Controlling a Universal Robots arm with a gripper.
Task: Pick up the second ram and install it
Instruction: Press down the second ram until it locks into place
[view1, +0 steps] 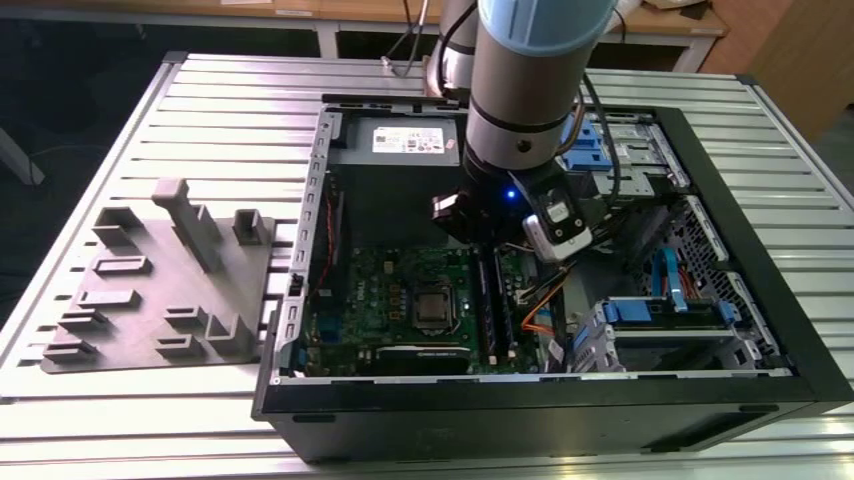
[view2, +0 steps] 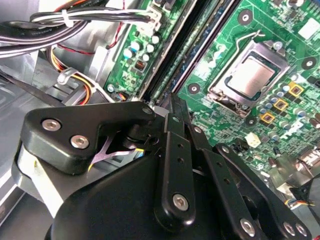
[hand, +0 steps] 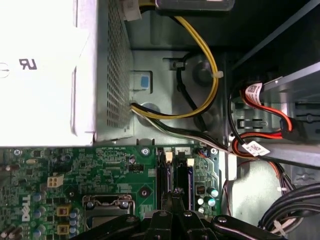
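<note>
gripper (hand: 172, 197) clenched, fingertips low over the slots | second ram (view1: 499, 300): long dark strip, apparently seated on motherboard (view1: 387, 290)

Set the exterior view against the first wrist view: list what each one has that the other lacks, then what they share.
Exterior view alone: the grey fixture block on the slatted table at the exterior view's left, the arm reaching down into the open computer case, and the blue drive brackets.

First wrist view alone: the yellow cable loop and the red cables up close.

Both: the green motherboard, the power supply, the ram slots and the gripper above those slots.
</note>
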